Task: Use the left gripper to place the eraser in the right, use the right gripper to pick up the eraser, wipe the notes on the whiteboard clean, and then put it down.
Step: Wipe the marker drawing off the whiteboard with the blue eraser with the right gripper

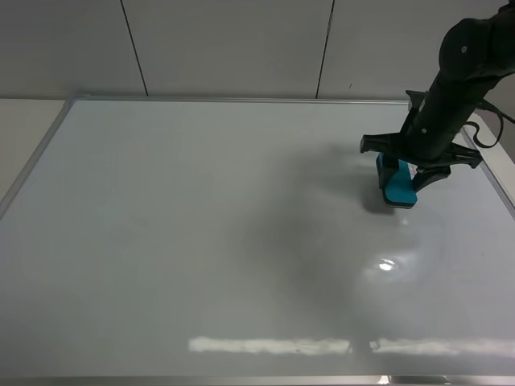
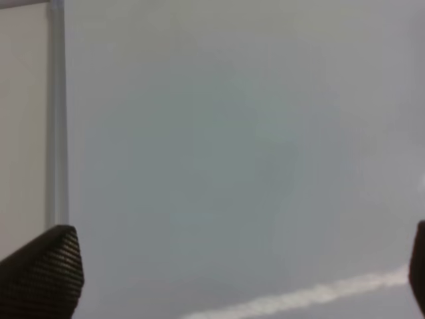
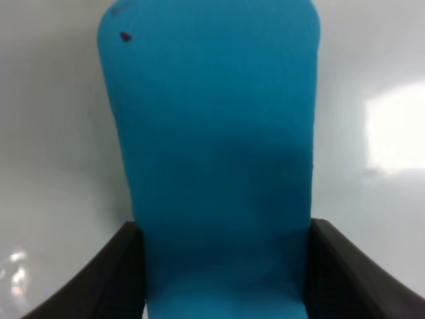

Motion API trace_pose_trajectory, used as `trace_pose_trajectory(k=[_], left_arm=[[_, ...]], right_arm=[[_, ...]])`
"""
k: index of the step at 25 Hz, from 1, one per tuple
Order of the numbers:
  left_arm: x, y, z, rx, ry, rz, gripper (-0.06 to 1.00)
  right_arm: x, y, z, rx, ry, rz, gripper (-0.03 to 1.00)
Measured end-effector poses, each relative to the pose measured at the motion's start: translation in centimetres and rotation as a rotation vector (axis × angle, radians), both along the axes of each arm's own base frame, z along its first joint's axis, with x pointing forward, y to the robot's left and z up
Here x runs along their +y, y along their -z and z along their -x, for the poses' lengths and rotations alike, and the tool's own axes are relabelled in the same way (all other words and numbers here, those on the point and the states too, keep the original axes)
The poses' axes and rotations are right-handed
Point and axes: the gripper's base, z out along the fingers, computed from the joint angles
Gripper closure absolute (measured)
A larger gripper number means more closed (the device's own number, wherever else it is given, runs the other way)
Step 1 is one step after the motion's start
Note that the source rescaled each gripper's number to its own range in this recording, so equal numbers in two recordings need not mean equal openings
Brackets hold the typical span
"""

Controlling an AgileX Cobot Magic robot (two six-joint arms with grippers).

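The teal-blue eraser point(image 1: 396, 183) is held a little above the right part of the whiteboard point(image 1: 201, 225). My right gripper point(image 1: 398, 173) comes down on it from above and is shut on it. In the right wrist view the eraser point(image 3: 212, 146) fills the middle, with a black finger point(image 3: 113, 279) against each long side and the white board point(image 3: 53, 133) around it. Some red notes show just beside the eraser; any under the eraser are hidden. My left gripper point(image 2: 229, 272) is out of the exterior view. Its fingertips point(image 2: 40, 272) stand wide apart, empty, over the board point(image 2: 232, 133) near its frame point(image 2: 56, 113).
The silver frame point(image 1: 32, 161) runs round the board, with beige table point(image 1: 20, 129) outside it at the left. A grey panelled wall point(image 1: 225, 40) stands behind. Light glare lies on the board near its front edge point(image 1: 273, 346).
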Motion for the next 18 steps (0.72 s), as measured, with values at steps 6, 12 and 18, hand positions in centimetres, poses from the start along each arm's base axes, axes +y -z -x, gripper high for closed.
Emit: trace_pose_trajectory(k=[6,12,18], left_arm=[[0.0,0.0,0.0,0.000,0.000,0.000,-0.05],[0.0,0.0,0.0,0.000,0.000,0.000,-0.05],[0.0,0.0,0.0,0.000,0.000,0.000,-0.05]], right_arm=[[0.8,1.0,-3.7,0.034,0.000,-0.031,0.92],[1.6,2.2,-7.2,0.041,-0.016,-0.041,0.92],[0.1,2.8,-8.4,0.066,0.015,-0.050,0.92]])
